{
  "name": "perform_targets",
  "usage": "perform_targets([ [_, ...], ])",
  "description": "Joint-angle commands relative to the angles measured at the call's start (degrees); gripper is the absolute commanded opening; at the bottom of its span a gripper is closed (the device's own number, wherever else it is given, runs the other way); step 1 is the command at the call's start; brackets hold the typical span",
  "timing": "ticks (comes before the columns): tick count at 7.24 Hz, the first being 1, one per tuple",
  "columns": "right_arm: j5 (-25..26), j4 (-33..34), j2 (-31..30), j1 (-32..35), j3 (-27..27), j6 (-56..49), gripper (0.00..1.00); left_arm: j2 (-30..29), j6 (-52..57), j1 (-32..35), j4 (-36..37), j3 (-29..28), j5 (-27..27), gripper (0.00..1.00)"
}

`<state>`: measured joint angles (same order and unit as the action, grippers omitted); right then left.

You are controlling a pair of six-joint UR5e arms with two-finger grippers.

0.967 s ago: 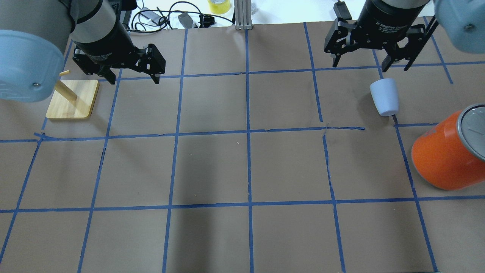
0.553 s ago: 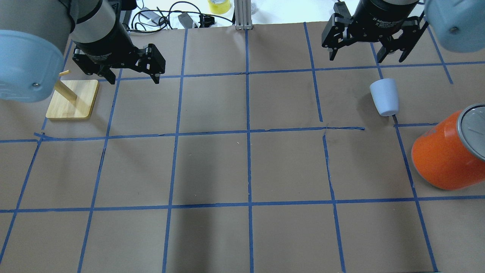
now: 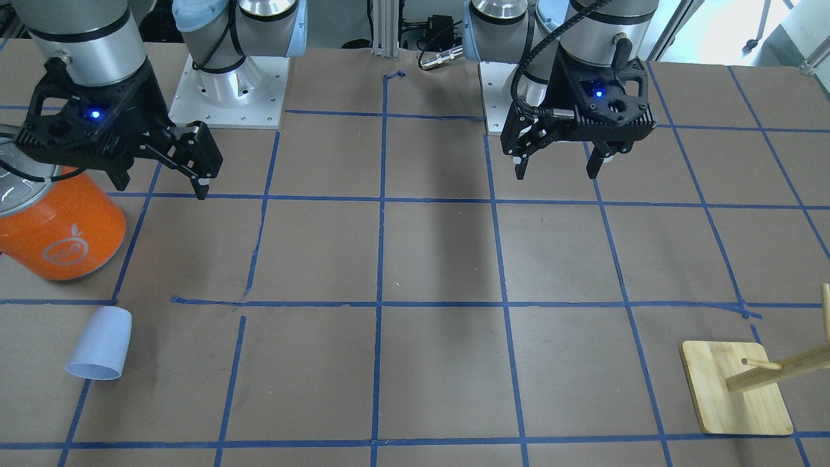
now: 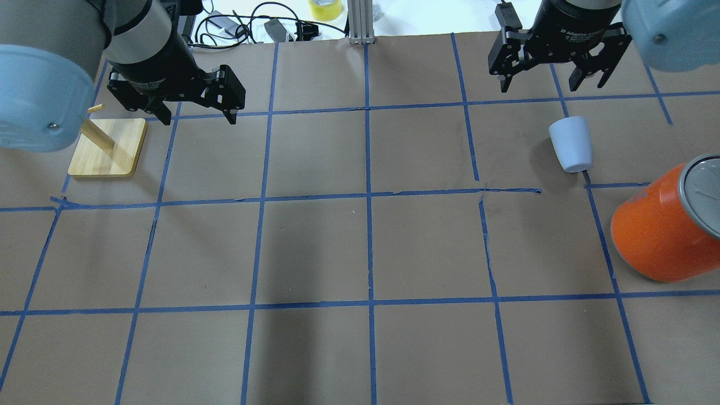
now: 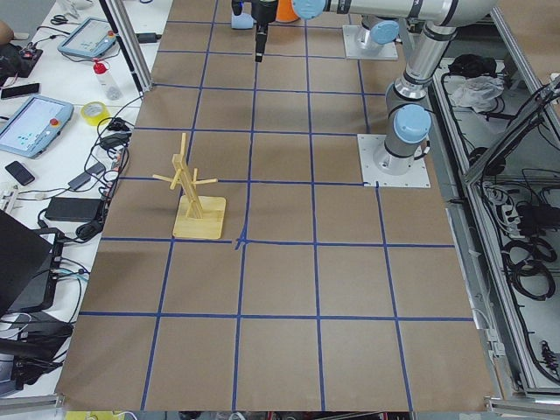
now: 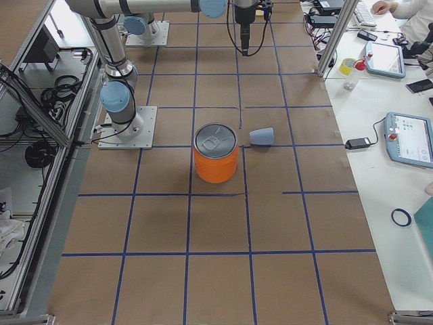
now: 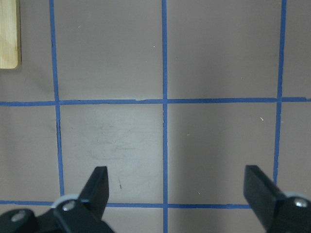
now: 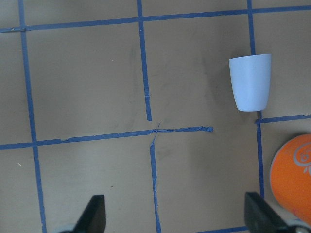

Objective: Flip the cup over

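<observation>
right gripper [image 4: 540,88] spread wide, apart from cup [image 4: 571,144]

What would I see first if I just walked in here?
The big orange can, standing on the robot's right side. Close by, not touching it, the small pale blue cup lies on its side. Over on the left stands a wooden peg rack.

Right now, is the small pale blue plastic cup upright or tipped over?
Tipped over: the small pale blue plastic cup lies on its side, its whole tapered wall visible from overhead.
</observation>
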<state>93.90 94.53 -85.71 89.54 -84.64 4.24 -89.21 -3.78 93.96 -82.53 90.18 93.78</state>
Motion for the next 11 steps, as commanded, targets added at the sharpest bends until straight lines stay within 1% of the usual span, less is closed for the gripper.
perform_targets([
  [1,0.6,2.6,5.8,-5.0,1.1,-1.8,1.0,0.0,0.0,0.0,0.0,0.0,0.0,1.0],
  [2,0.8,8.0,9.1,-7.8,1.1,-3.7,1.0,0.0,0.0,0.0,0.0,0.0,0.0,1.0],
  [3,0.3,12.6,12.4,-10.4,1.2,-8.1,1.0,0.0,0.0,0.0,0.0,0.0,0.0,1.0],
  [5,0.6,19.9,16.5,-12.5,0.8,-16.0,1.0,0.0,0.0,0.0,-0.1,0.0,0.0,1.0],
  [6,0.5,21.6,19.1,-13.2,0.4,-17.0,1.0,0.0,0.0,0.0,-0.1,0.0,0.0,1.0],
  [7,0.6,24.7,20.1,-13.7,0.0,-17.8,1.0,0.0,0.0,0.0,0.0,0.0,0.0,1.0],
  [8,0.1,24.7,21.1,-14.0,-0.3,-17.7,1.0,0.0,0.0,0.0,-0.1,0.0,0.0,1.0],
  [11,-0.5,25.6,27.8,-16.6,-0.9,-19.5,1.0,0.0,0.0,0.0,-0.1,0.0,0.0,1.0],
])
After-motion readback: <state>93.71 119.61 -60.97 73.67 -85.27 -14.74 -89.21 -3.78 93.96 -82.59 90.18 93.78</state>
